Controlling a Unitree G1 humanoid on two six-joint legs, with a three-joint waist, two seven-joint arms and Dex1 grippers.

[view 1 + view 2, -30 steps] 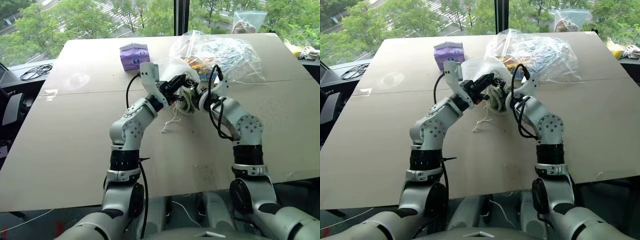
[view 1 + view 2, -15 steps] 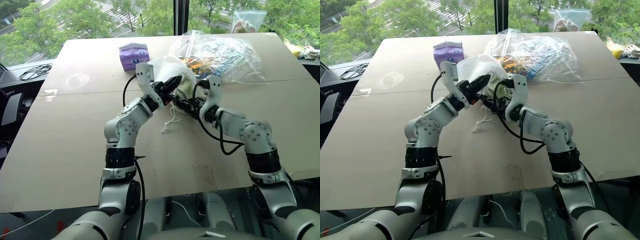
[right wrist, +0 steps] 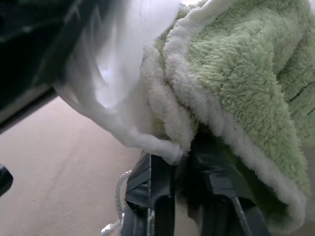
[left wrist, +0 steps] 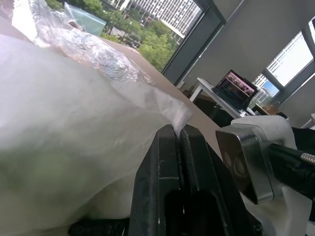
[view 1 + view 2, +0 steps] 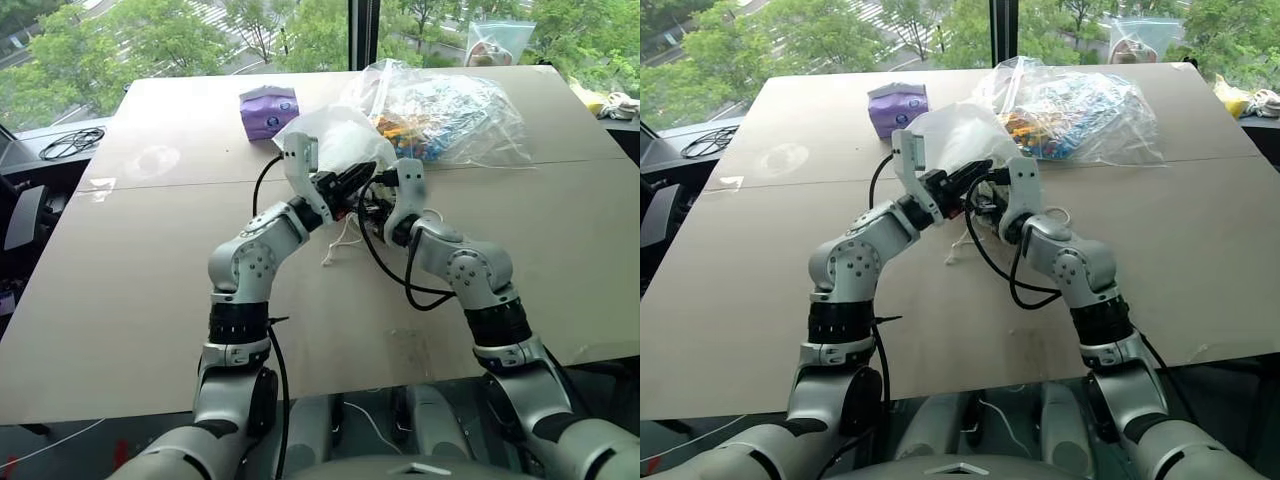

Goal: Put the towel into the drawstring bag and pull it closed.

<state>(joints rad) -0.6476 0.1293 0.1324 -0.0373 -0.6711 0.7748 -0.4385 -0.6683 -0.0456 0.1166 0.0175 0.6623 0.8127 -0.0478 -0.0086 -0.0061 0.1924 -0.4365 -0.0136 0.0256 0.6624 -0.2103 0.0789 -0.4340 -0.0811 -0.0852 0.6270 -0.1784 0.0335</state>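
We judge the task to be about midway: the towel [image 3: 236,64] is at the mouth of the drawstring bag [image 5: 335,135] but only partly inside it, and the cords have not been pulled, so the rest of the pushing-in and the closing are both left.

The bag is the largest thing in our hands, a thin white translucent pouch held up above the table [image 5: 130,290], billowing back toward the clear plastic bag of coloured items [image 5: 450,105] behind it. Our left gripper [image 4: 176,135] is fully closed, pinching the bag's fabric edge between its two black fingers and holding it raised.

The towel sits just beneath that edge, pale green fleecy cloth with a thick cream border, bunched in folds. Our right gripper [image 3: 183,162] looks clamped onto the lower fold of the towel, with a bit of the white bag hem caught against one finger; whether the hem is actually gripped too, we cannot tell.

Smallest, a white drawstring cord [image 5: 340,240] dangles loose to the table.
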